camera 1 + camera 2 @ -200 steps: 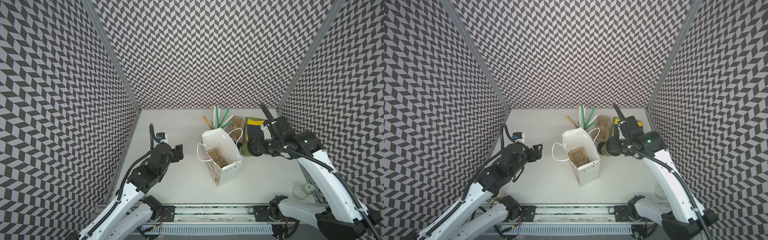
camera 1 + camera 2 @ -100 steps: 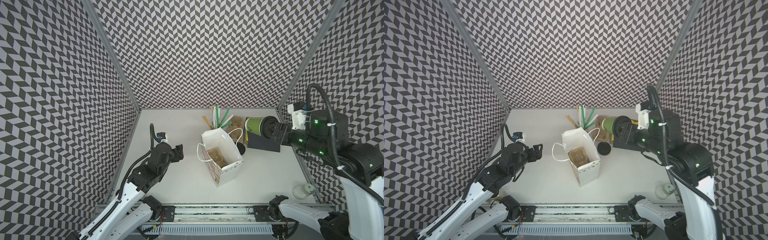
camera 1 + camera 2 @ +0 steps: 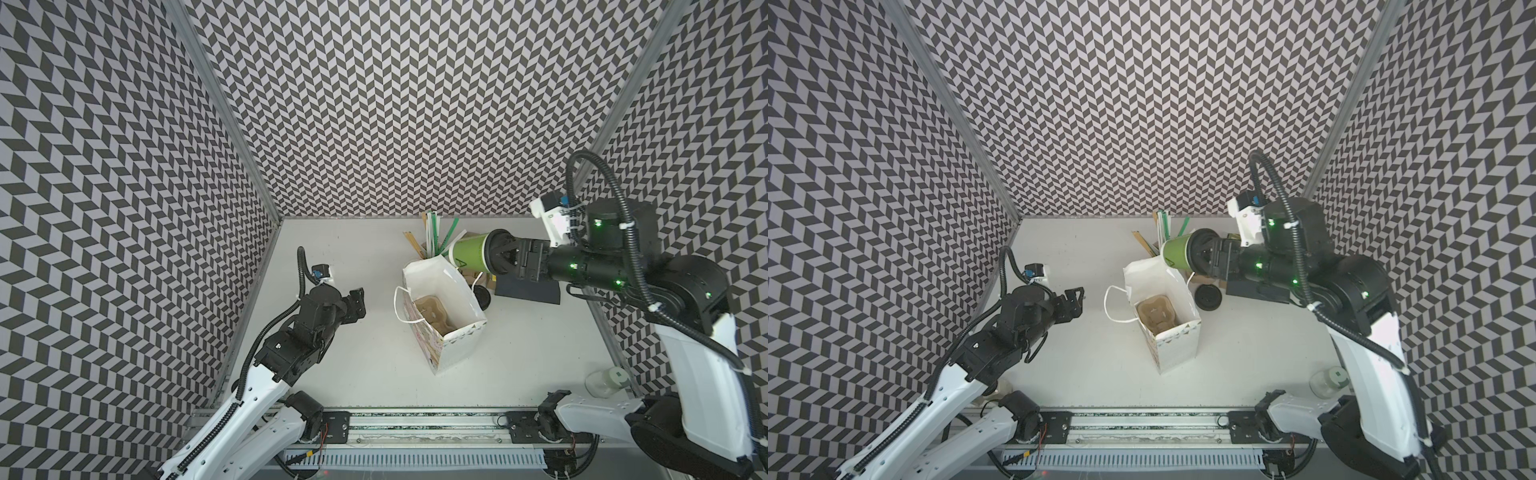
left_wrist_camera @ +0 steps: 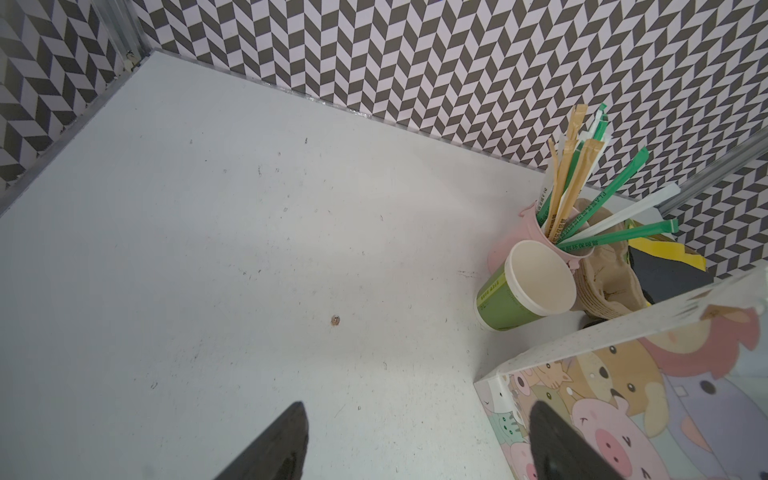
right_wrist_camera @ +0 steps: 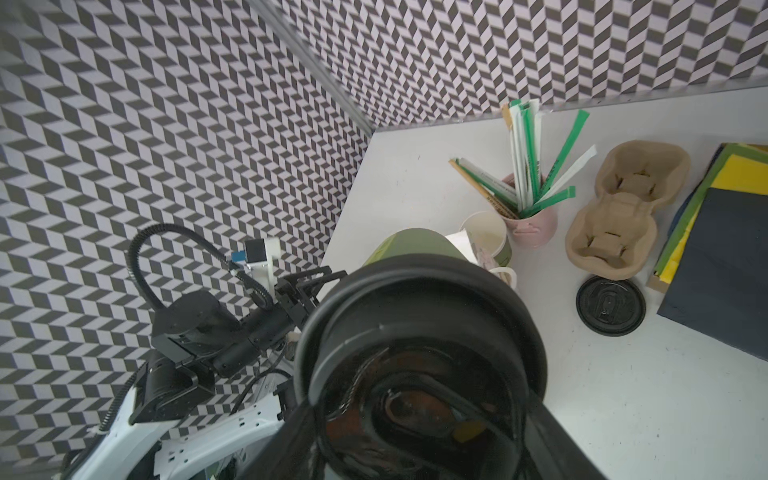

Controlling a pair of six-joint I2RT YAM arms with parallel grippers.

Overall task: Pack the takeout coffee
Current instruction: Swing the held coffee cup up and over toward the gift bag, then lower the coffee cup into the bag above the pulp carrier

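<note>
Now the right gripper [image 3: 505, 257] is clamped on the lidded end of the takeout coffee [image 3: 471, 252], which a second ago sat low by the paper bag [image 3: 440, 309] and now hangs sideways above its far rim: green wall, black lid [image 5: 419, 332]. Well apart, the left gripper [image 4: 415, 440] hovers, jaws wide and empty.

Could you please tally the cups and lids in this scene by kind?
Green paper cups: 2, the lidded green cup and the open green cup
Pink cup of straws: 1
Round black plastic lids: 2, the fitted lid and the loose lid
Total: 5
</note>
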